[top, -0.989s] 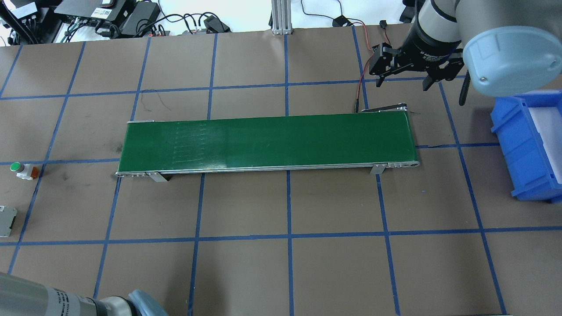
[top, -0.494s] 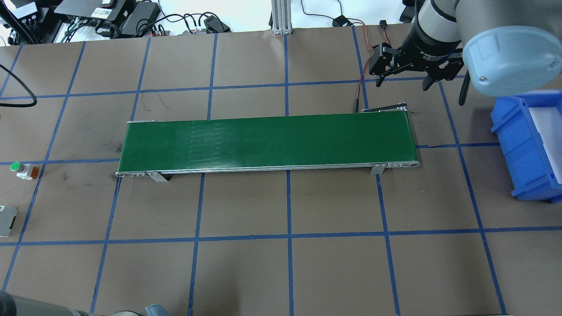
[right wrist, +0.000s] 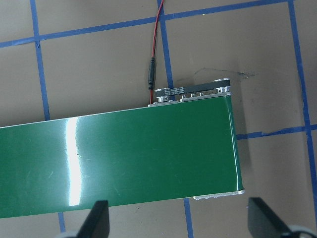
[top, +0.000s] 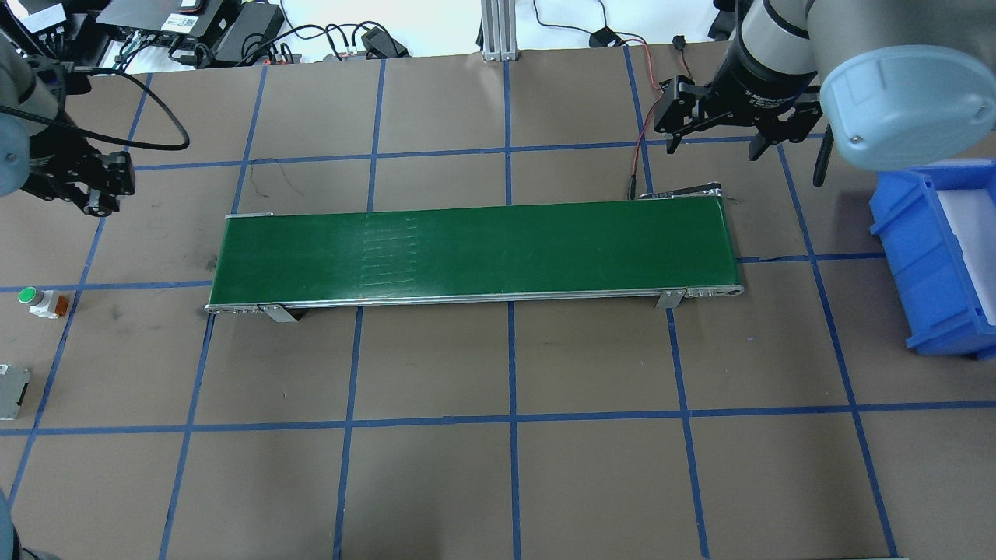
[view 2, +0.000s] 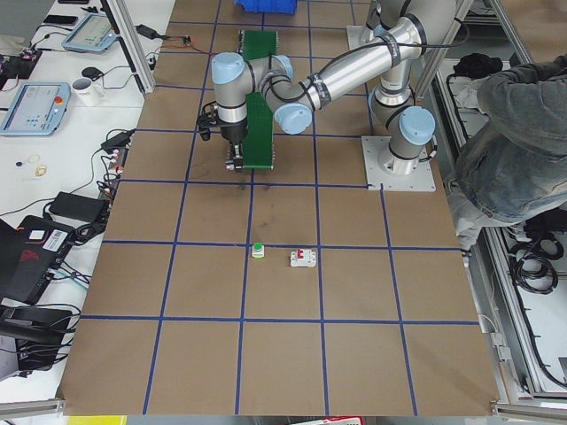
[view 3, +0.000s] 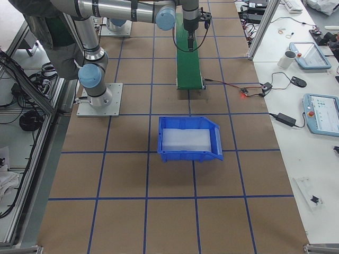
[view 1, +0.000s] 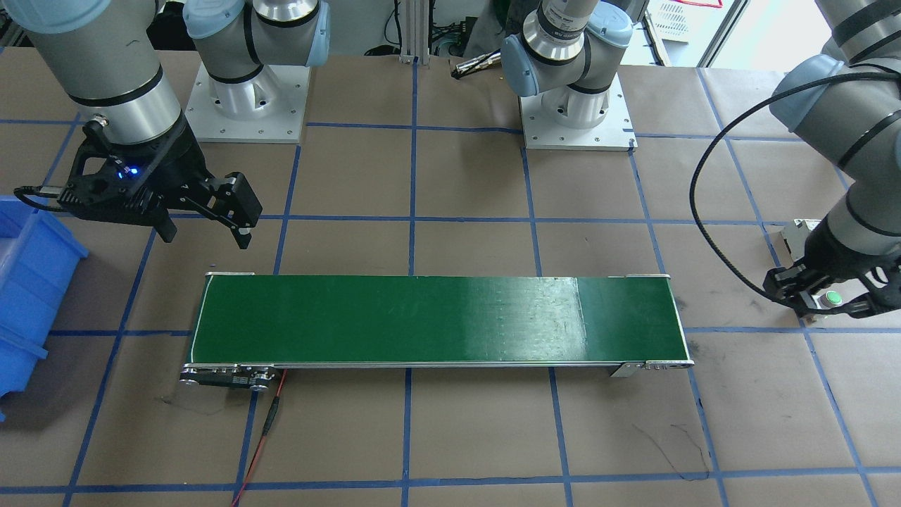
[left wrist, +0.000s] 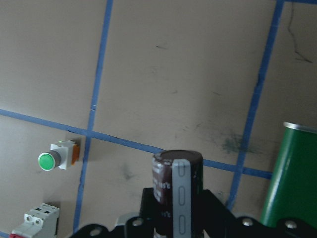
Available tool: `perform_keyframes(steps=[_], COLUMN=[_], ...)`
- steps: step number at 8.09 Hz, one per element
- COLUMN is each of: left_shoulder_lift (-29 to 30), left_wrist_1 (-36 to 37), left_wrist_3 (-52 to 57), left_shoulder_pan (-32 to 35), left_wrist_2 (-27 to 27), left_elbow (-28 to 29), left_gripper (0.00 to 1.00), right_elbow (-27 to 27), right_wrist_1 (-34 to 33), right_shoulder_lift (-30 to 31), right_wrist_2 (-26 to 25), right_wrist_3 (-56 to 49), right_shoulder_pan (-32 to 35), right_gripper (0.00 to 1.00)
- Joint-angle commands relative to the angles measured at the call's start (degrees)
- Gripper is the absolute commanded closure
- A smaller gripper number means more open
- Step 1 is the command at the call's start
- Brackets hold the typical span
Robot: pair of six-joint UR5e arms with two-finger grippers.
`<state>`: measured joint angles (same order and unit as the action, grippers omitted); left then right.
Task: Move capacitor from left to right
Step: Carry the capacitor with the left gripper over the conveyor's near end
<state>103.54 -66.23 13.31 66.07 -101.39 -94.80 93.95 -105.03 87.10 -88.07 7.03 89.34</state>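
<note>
My left gripper [top: 99,189] is shut on the capacitor [left wrist: 166,186], a dark purplish cylinder with a pale stripe, held upright above the table. It hovers beyond the far left corner of the green conveyor [top: 475,249]. In the front view the left gripper [view 1: 813,303] is at the right edge, and the capacitor is hidden there. My right gripper [top: 716,140] is open and empty, above the table just past the conveyor's right end. The right wrist view shows its fingertips [right wrist: 99,218] spread wide over the belt end [right wrist: 148,158].
A green-topped push button [top: 29,295] and a white breaker [top: 12,389] lie on the table at the far left. A blue bin [top: 934,257] stands at the right edge. A red wire [right wrist: 157,34] runs to the conveyor's motor end.
My left arm has swung from the near left corner up to the far left, close to the conveyor's left end. The marks on the belt have shifted right. The right arm has not moved.
</note>
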Motion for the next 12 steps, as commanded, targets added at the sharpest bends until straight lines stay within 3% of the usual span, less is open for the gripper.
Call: perform_keyframes(steps=[1,3,6,12], left_shoulder_lift=[-0.79,-1.15,0.43,5.61], left_wrist_1=[-7.91,-10.41,-9.62,1.27], left_wrist_3=[-5.22,-5.83,-8.04,-8.65], left_shoulder_pan=[7.74,11.34,12.42,13.82], left_wrist_2=[-0.12,0.14,3.29,3.3], left_elbow=[-0.56,-2.14,-4.68,-6.28], left_gripper=[0.7,0.59,0.6,0.58], right_elbow=[0.0,0.0,0.0,0.09], right_wrist_1=[0.0,0.09,0.26,0.35], right_shoulder_lift=[0.0,0.0,0.0,0.0], right_wrist_2=[0.0,0.0,-0.09,-0.09], right_wrist_3=[0.0,0.0,0.0,0.0], right_shoulder_pan=[0.05,0.05,-0.04,0.05], right_gripper=[0.0,0.0,0.0,0.0])
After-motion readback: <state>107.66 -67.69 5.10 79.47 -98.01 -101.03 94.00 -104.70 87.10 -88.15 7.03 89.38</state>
